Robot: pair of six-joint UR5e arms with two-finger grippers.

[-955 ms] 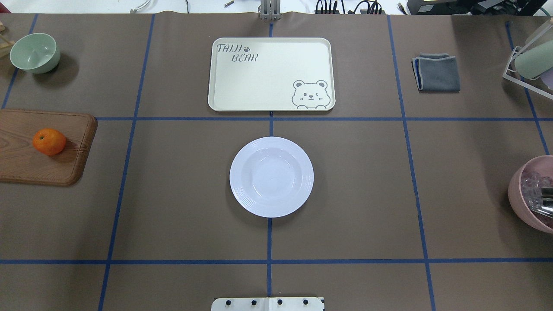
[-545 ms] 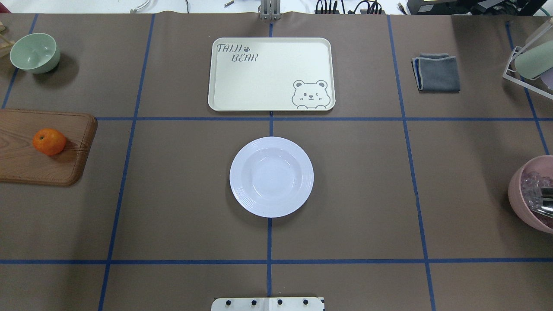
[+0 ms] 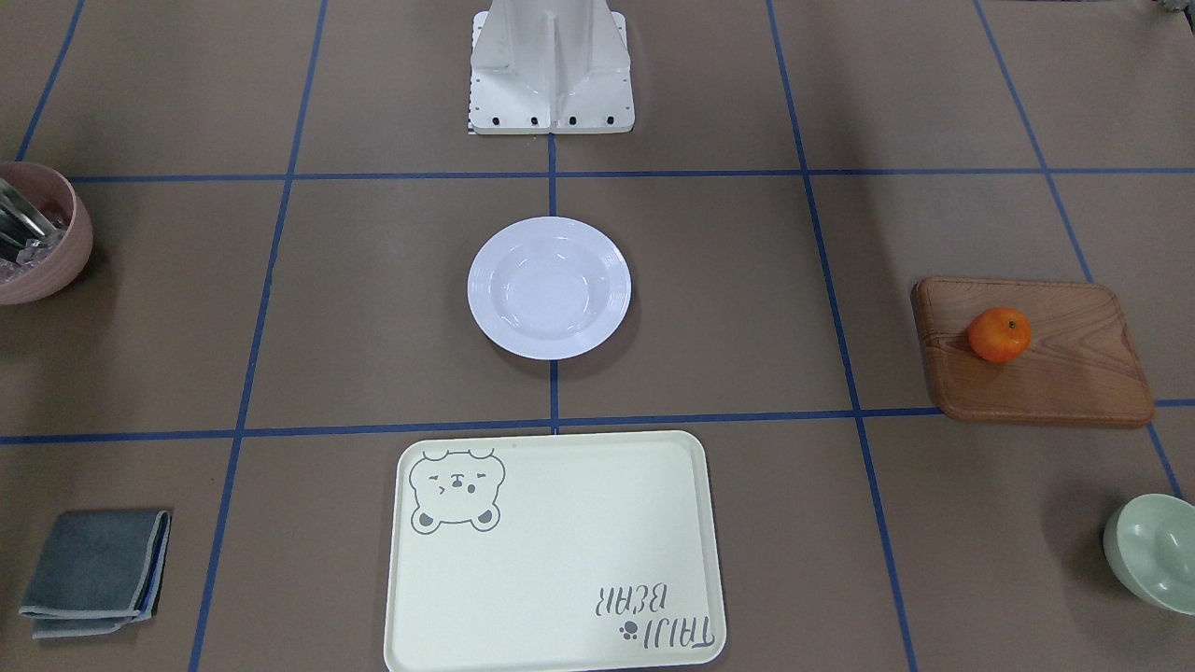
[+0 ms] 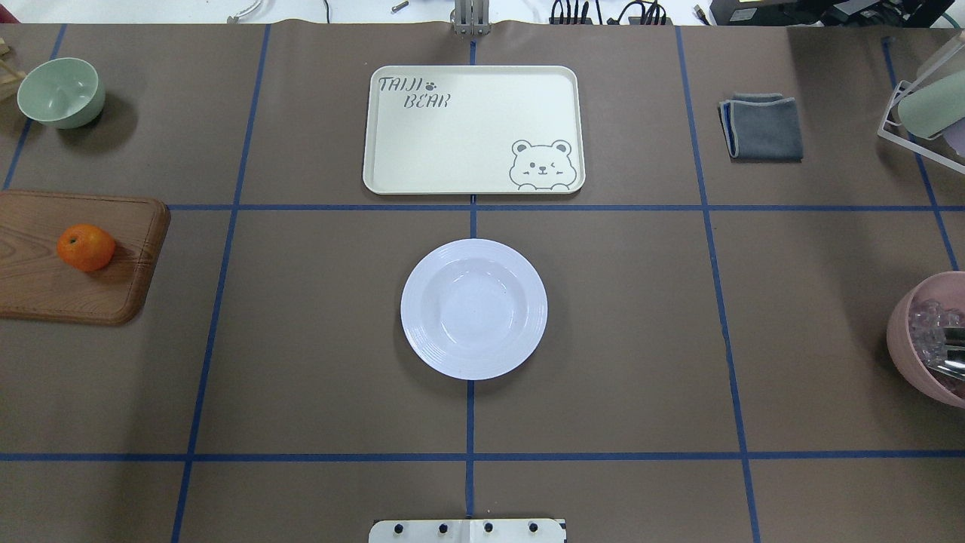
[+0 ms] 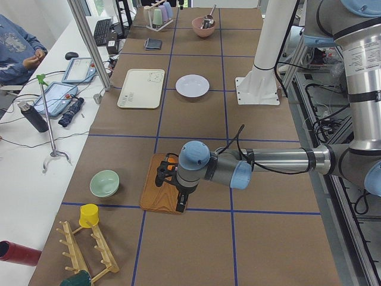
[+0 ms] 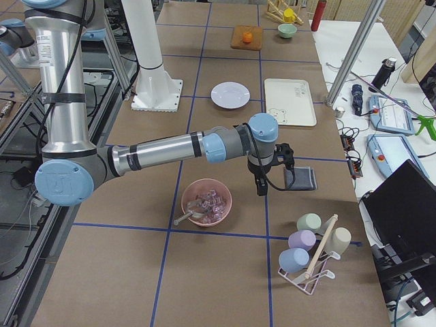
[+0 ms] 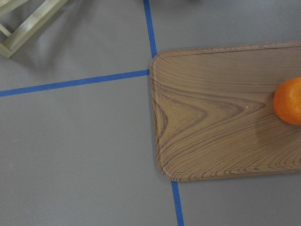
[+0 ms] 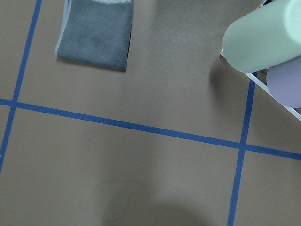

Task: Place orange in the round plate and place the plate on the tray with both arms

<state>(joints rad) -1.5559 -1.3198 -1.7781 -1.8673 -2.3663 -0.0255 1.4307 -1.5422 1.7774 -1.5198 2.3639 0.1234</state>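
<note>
Our left gripper (image 5: pixel 180 202) hangs over the cutting board (image 4: pixel 45 294) at the table's left edge, probably because the orange (image 4: pixel 86 247) lies there. Both it and the right gripper (image 6: pixel 260 185) are open.

Table (image 4: pixel 317 362): brown cover, marked into squares by blue tape lines (image 4: pixel 226 207).
Plate (image 4: pixel 473 308): white, round, mid-table, over a tape line.
Tray (image 4: pixel 473 130): cream, just beyond the plate, away from the robot.
Robot base (image 3: pixel 552 70): white, on the plate's opposite side from the tray.
Board (image 4: pixel 45 294): wooden, well to the plate's left.
Green bowl (image 4: pixel 60 92): left of the plate, beyond the board.
Pink bowl (image 4: pixel 905 339): well to the plate's right.
Cloth (image 4: pixel 763 127): grey, folded, right of and beyond the plate.
</note>
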